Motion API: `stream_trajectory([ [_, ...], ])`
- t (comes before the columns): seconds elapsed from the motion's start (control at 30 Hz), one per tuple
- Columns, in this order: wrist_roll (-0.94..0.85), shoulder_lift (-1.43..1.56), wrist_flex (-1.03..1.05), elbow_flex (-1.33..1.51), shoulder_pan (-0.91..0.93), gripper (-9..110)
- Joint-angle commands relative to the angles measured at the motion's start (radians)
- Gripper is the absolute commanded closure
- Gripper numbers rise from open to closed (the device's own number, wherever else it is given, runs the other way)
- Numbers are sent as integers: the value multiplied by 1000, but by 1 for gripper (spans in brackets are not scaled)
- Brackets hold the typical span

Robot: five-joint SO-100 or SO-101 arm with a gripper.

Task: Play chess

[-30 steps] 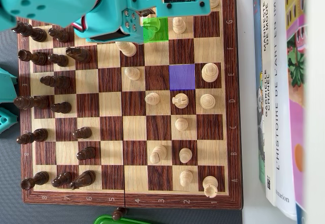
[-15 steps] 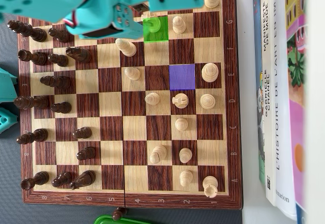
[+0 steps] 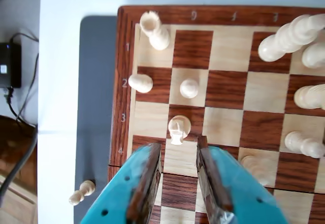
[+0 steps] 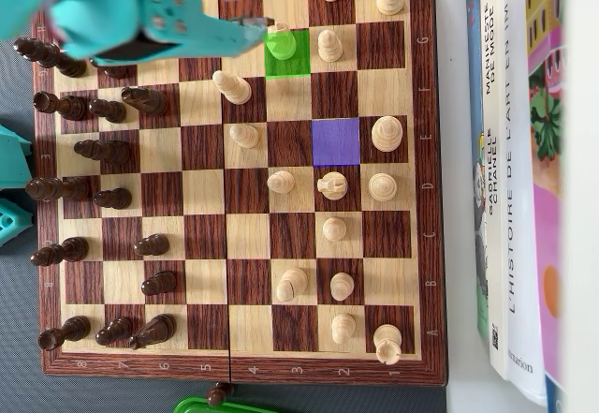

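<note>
The wooden chessboard point(image 4: 426, 104) holds white pieces on the right and dark pieces point(image 4: 75, 151) on the left of the overhead view. One square is marked green point(image 4: 298, 65) with a white piece point(image 4: 280, 42) on it; another is marked purple point(image 4: 335, 141) and bare. My teal gripper point(image 4: 265, 31) reaches in from the top left beside the green square. In the wrist view the gripper point(image 3: 179, 145) is open and empty, and that white piece point(image 3: 179, 127) stands just beyond the fingertips point(image 3: 203, 142).
A white pawn point(image 3: 189, 88) and a white rook point(image 3: 155, 30) stand beyond it. A white pawn point(image 3: 81, 192) lies off the board on the grey mat. Books point(image 4: 524, 169) lie along the board's right edge. A black adapter point(image 3: 10, 64) sits far left.
</note>
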Motion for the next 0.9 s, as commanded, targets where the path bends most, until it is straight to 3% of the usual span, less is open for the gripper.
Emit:
stream_trajectory([
  [0.0, -5, 101, -3, -5, 37, 90],
  [0.73, -258, 606, -17, 264, 351, 90],
  [0.87, -293, 683, -95, 328, 377, 90],
])
